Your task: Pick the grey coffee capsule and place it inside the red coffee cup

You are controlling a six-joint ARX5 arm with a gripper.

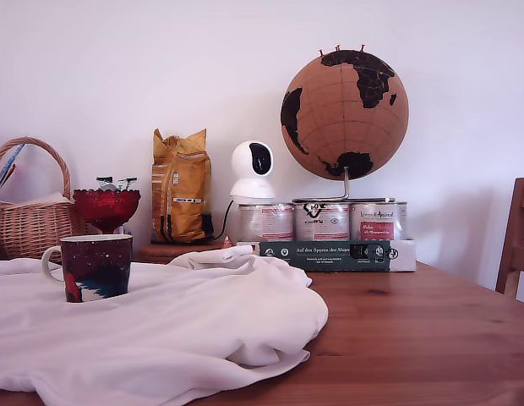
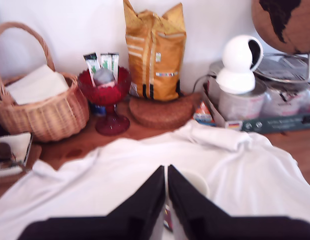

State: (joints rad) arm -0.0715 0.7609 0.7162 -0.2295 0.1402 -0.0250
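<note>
So the task looks barely started. The grey coffee capsule sits in the red glass footed bowl, back by the wicker basket, well apart from the dark red speckled ceramic mug with a white handle, which stands on the white cloth. The black gripper is still short of the mug, on the near side, fingers pressed together, holding nothing. Pick and drop are both left to do.

In the wrist view, the gripper hides most of the red coffee cup. The grey capsule in the red glass bowl is blurred. The frame edge crops the globe.
</note>
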